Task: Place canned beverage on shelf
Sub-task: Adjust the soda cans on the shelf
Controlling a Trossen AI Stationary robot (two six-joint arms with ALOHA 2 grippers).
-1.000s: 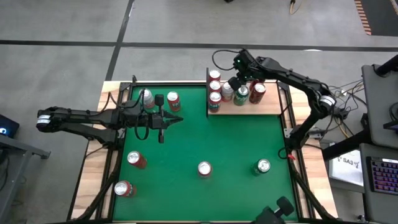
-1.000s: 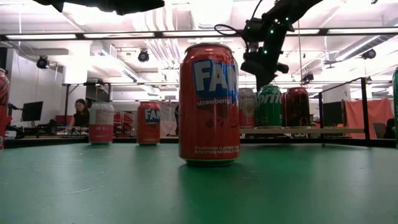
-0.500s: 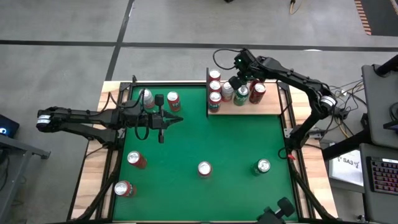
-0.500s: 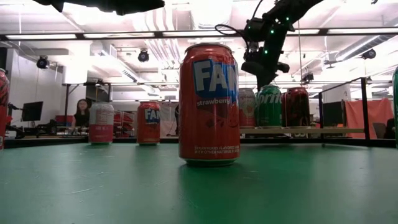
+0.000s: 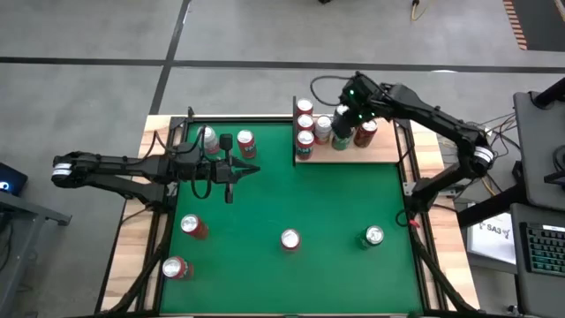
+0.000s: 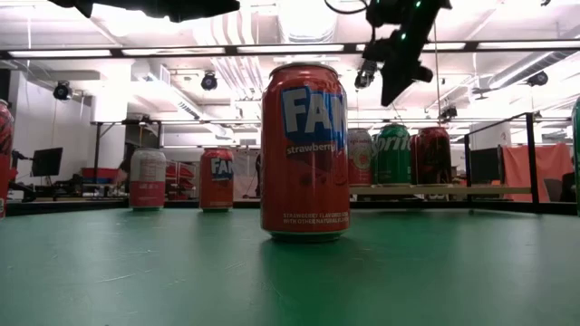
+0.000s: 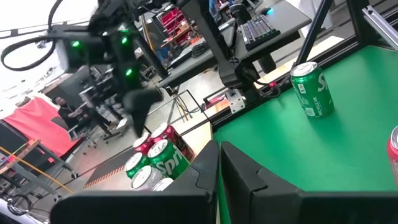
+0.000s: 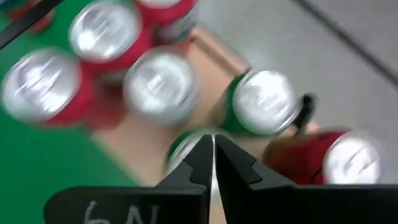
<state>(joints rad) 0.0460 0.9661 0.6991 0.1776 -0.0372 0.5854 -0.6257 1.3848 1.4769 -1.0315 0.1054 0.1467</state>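
The shelf (image 5: 381,150), a pale wooden board with black rods, stands at the table's far right. Several cans stand upright on it: red ones (image 5: 305,124) in a row at its left end, a silver one (image 5: 323,130), two green ones (image 5: 342,139) and a red one (image 5: 367,132). My right gripper (image 5: 342,119) hangs shut and empty above these cans, pointing steeply down, clear of their tops (image 6: 388,98); the right wrist view looks down on the can tops past the shut fingers (image 8: 213,152). My left gripper (image 5: 250,170) waits shut, level, over the table's left half.
Loose cans stand on the green felt: a silver one (image 5: 209,139) and a red one (image 5: 246,143) at the far left, two red ones (image 5: 192,226) (image 5: 175,268) at the near left, a red Fanta can (image 6: 304,151) at the near middle, and a green one (image 5: 373,236) at the near right.
My right gripper has risen well above the cans on the shelf and drifted a little toward the table's right edge, tipping more steeply downward. Its fingers have stayed shut. The cans have kept their places.
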